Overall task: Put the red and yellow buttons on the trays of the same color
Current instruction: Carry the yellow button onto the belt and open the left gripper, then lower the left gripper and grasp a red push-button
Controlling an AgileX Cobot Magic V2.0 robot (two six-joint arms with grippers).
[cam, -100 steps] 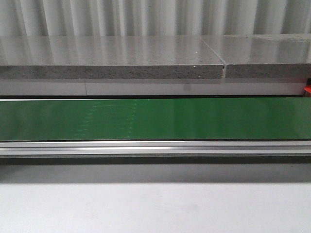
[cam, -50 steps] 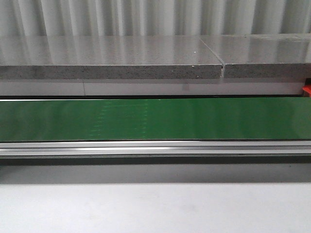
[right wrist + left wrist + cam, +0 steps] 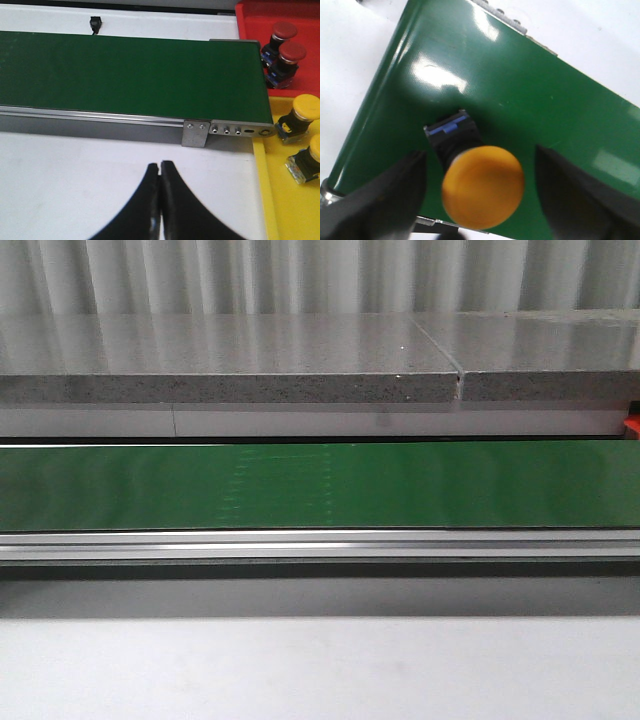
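Your left hand (image 3: 482, 200) hangs released straight above the yellow button (image 3: 483, 186), which lies tipped on the green belt (image 3: 530, 100), black base pointing away between the fingers, while your clenched, empty right hand (image 3: 160, 170) waits nearer the trays.

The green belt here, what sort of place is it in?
Probably a sorting line mock-up in a lab or workshop: a green conveyor belt, a yellow button riding it, and a red tray and yellow tray at its end.
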